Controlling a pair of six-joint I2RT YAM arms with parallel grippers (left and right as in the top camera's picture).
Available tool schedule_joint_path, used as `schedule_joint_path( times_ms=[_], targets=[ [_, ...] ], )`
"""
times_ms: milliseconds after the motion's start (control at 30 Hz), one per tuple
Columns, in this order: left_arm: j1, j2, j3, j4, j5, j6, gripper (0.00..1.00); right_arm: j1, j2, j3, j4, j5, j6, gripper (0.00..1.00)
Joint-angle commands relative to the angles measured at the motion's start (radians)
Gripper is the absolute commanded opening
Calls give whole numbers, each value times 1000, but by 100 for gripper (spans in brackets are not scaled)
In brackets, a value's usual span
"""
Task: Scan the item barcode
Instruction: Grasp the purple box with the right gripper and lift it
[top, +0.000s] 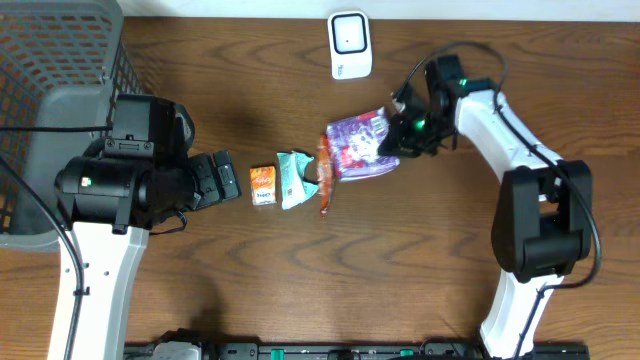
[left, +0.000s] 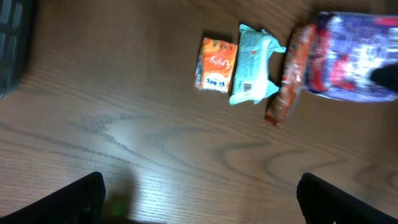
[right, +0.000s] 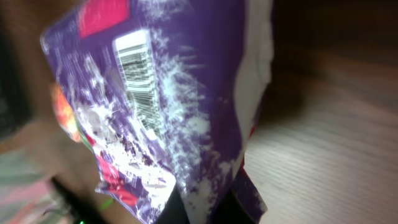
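A purple snack bag (top: 358, 145) with a white barcode label (right: 138, 71) is pinched at its edge by my right gripper (top: 400, 132), shut on it, and its purple foil fills the right wrist view (right: 186, 112). The white scanner (top: 350, 45) stands at the back edge of the table, apart from the bag. An orange packet (top: 263, 185), a teal tissue pack (top: 296, 178) and an orange-red stick pack (top: 325, 180) lie in a row beside the bag. My left gripper (left: 199, 199) hovers open over bare wood, left of the row.
A dark mesh basket (top: 60, 90) stands at the far left with a grey liner. In the left wrist view the orange packet (left: 216, 65), the tissue pack (left: 254, 64) and the stick pack (left: 291, 74) lie ahead of the fingers.
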Motion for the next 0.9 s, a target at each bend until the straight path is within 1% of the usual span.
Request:
schedule_joint_path(
  times_ms=[0, 100, 200, 233, 300, 500, 600, 667, 700, 733, 767, 800, 833, 867],
  targets=[
    [4, 0, 0, -3, 2, 20, 98, 17, -104, 158, -113, 363, 3, 1],
    [4, 0, 0, -3, 2, 20, 98, 47, -122, 248, -237, 767, 109, 1],
    [4, 0, 0, -3, 2, 20, 98, 76, -116, 251, -312, 1084, 246, 1],
    [4, 0, 0, -3, 2, 20, 98, 82, -109, 244, -329, 1144, 281, 1],
    [4, 0, 0, -3, 2, 20, 98, 92, -84, 221, -357, 1227, 335, 1],
    [4, 0, 0, -3, 2, 20, 98, 126, 7, 185, -363, 1240, 336, 1],
    [4, 0, 0, -3, 2, 20, 98, 167, 49, 185, -364, 1240, 336, 2],
    [4, 0, 0, -3, 2, 20, 98, 203, 72, 185, -359, 1240, 335, 7],
    [4, 0, 0, -3, 2, 20, 98, 222, 84, 185, -356, 1239, 335, 10],
    [4, 0, 0, -3, 2, 20, 98, 244, 94, 185, -352, 1231, 333, 18],
    [4, 0, 0, -3, 2, 20, 98, 262, 102, 185, -344, 1214, 323, 30],
    [4, 0, 0, -3, 2, 20, 98, 284, 111, 185, -333, 1178, 304, 49],
    [4, 0, 0, -3, 2, 20, 98, 302, 115, 185, -320, 1138, 286, 55],
    [4, 0, 0, -3, 2, 20, 98, 322, 115, 185, -301, 1083, 264, 57]
  ],
)
